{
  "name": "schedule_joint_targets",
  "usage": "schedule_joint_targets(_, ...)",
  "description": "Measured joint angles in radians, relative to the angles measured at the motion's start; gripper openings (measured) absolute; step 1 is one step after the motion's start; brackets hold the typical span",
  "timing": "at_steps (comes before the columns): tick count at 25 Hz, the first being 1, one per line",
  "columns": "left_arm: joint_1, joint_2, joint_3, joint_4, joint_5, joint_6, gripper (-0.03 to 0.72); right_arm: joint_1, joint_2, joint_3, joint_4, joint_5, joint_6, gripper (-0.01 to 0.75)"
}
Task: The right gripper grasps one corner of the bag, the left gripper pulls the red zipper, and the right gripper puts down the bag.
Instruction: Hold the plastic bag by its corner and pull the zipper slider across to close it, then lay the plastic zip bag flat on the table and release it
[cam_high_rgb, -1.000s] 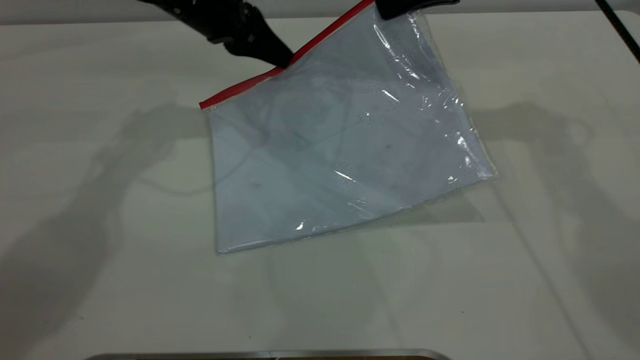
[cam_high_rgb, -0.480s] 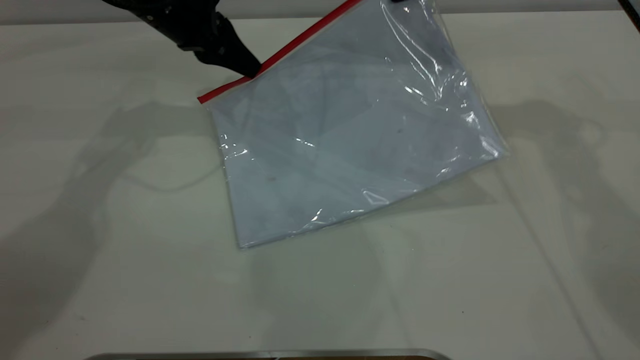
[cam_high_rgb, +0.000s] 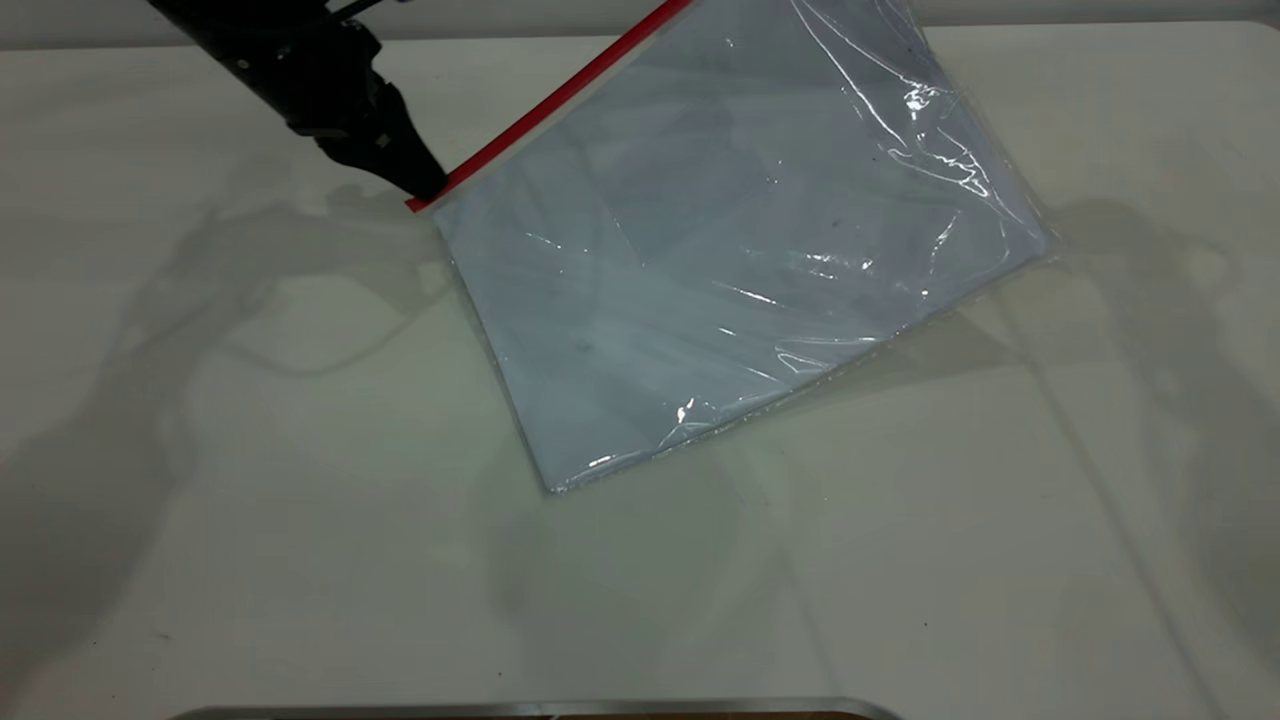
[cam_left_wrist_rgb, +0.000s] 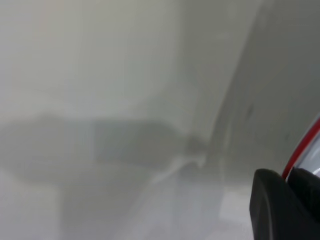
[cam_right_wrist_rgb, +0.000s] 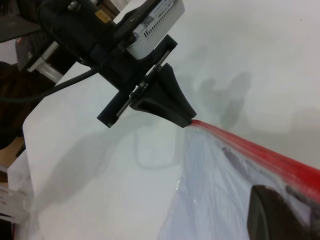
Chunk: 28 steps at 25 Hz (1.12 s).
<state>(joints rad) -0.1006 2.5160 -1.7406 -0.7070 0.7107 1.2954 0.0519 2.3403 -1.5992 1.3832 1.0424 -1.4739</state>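
Observation:
The bag (cam_high_rgb: 740, 230), a clear pouch with white sheets inside, hangs tilted with its low corner on the table. The red zipper (cam_high_rgb: 550, 100) runs up its upper left edge and out of the top of the exterior view. My left gripper (cam_high_rgb: 425, 190) is shut on the red zipper at its lower left end. The left wrist view shows the red strip (cam_left_wrist_rgb: 302, 150) between my left gripper's fingers (cam_left_wrist_rgb: 277, 210). My right gripper (cam_right_wrist_rgb: 295, 205) is out of the exterior view. In the right wrist view it holds the bag's corner by the red zipper (cam_right_wrist_rgb: 265, 152), and the left gripper (cam_right_wrist_rgb: 187, 120) shows at the strip's far end.
The white table (cam_high_rgb: 300, 500) lies bare around the bag. A metal edge (cam_high_rgb: 540, 708) runs along the near side. The arms' shadows fall at the left and right.
My left gripper has slid left and down along the red zipper to its end. The bag has swung up and to the right, and the right gripper has left the exterior view.

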Motion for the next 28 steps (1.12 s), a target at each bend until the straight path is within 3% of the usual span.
schedule_joint_targets(8, 0.004, -0.007, 0.000, -0.052, 0.009, -0.034, 0.089, -0.003, 0.000, 0.000, 0.002, -0.002, -0.016, 0.034)
schedule_joint_targets(11, 0.007, -0.052, 0.001, -0.086, 0.008, -0.037, 0.166, -0.004, 0.000, 0.000, -0.005, -0.026, -0.023, 0.034)
schedule_joint_targets(17, 0.008, -0.236, 0.002, -0.147, 0.024, -0.050, 0.397, 0.010, 0.071, -0.002, -0.012, -0.110, -0.026, 0.045)
schedule_joint_targets(20, 0.008, -0.337, 0.002, -0.235, 0.079, -0.060, 0.437, 0.033, 0.143, -0.002, -0.003, -0.213, -0.014, 0.070)
schedule_joint_targets(23, 0.008, -0.431, 0.002, -0.308, 0.139, -0.062, 0.443, 0.046, 0.195, -0.002, -0.007, -0.323, -0.012, 0.143)
schedule_joint_targets(28, 0.008, -0.542, 0.002, -0.365, 0.252, -0.103, 0.444, 0.029, 0.195, -0.003, -0.081, -0.500, -0.011, 0.347)
